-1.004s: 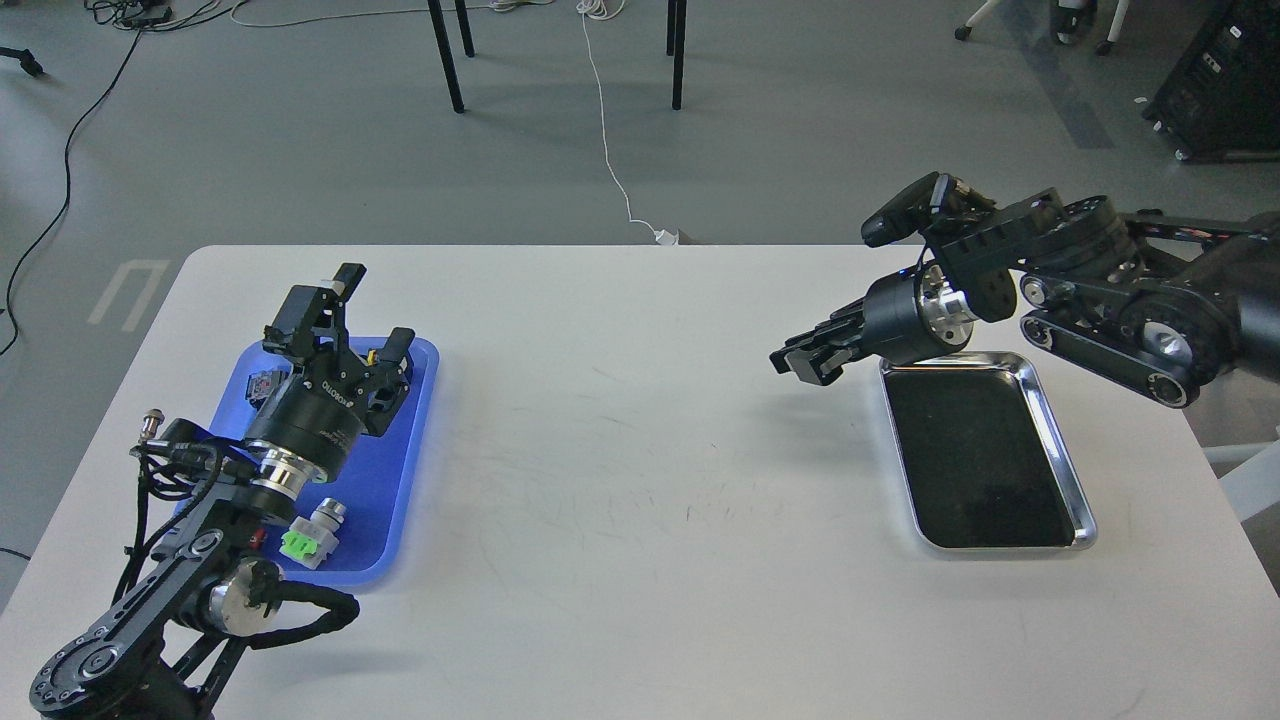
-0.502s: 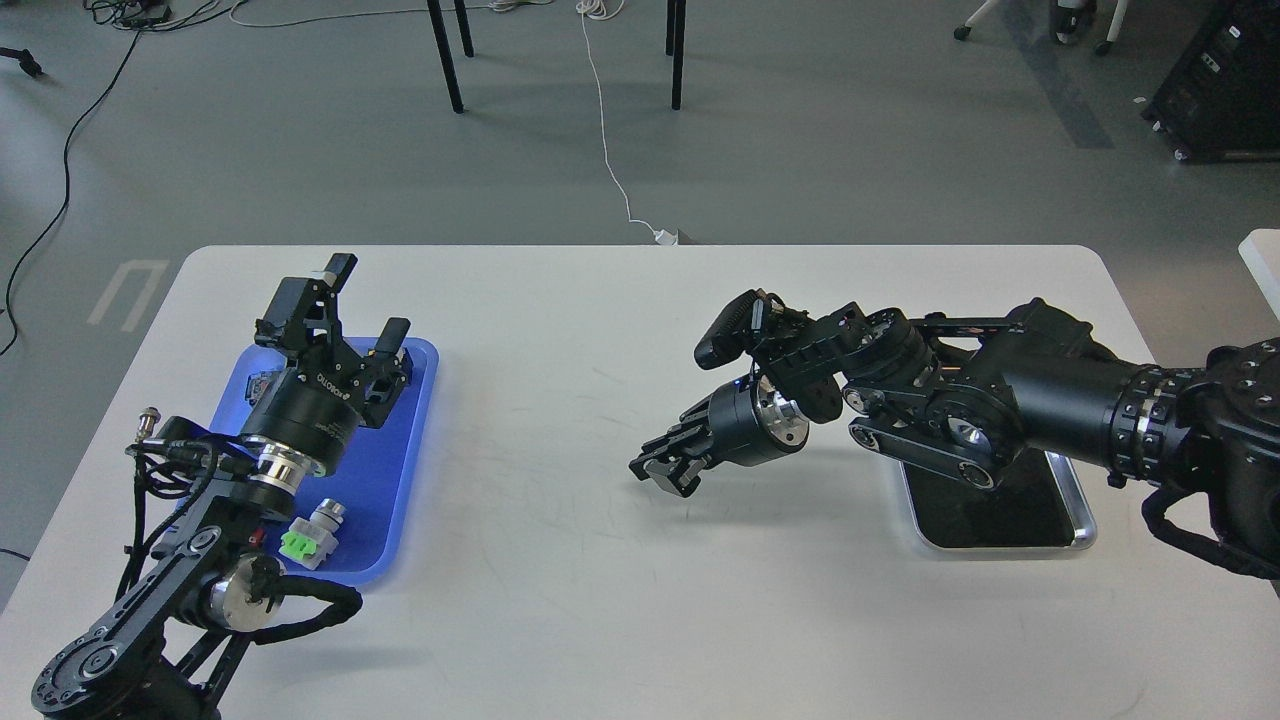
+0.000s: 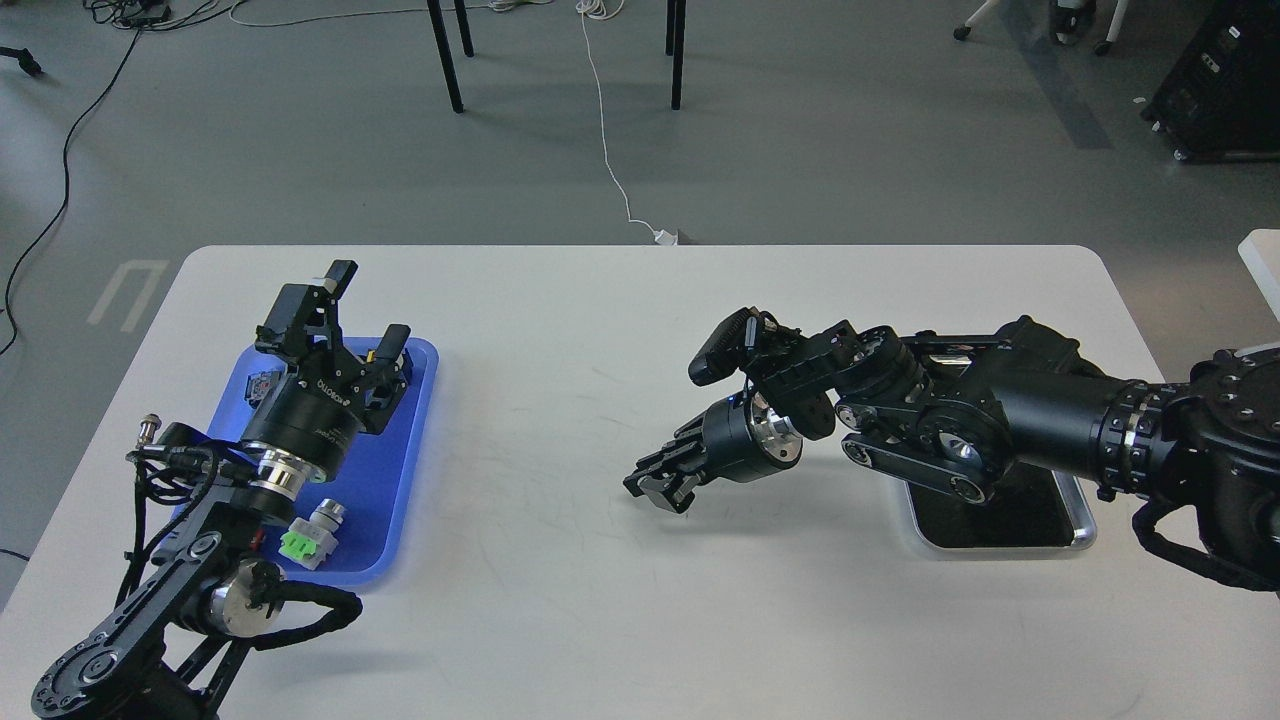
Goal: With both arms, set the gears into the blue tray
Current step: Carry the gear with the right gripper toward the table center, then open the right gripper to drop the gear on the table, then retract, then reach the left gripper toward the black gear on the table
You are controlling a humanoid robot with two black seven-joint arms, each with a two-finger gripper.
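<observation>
**Desk:** Where do the two arms stand over the white table (image 3: 620, 600)?

**Photographer:** The left gripper (image 3: 365, 315) is raised above the far half of the blue tray (image 3: 405, 470), its two fingers spread apart with nothing between them. The right gripper (image 3: 655, 488) reaches left across the table's middle, low over the bare top; its fingers are seen dark and bunched, so I cannot tell whether they are parted or clenched, or whether they carry anything.

**Desk:** And the gears?

**Photographer:** No gear can be made out with certainty. The blue tray lies near the table's left edge, long side running near to far. A green push-button switch (image 3: 300, 542) rests in its near end, just beside the rim, and small dark parts (image 3: 262, 385) at its far-left corner are too hidden by the arm to name.

**Desk:** How much room is there?

**Photographer:** A wide stretch of bare table lies between the blue tray's right rim and the right gripper. The silver tray (image 3: 1078, 515) sits well to the right, mostly covered by the right arm (image 3: 1040, 420), with only its near strip showing.
</observation>
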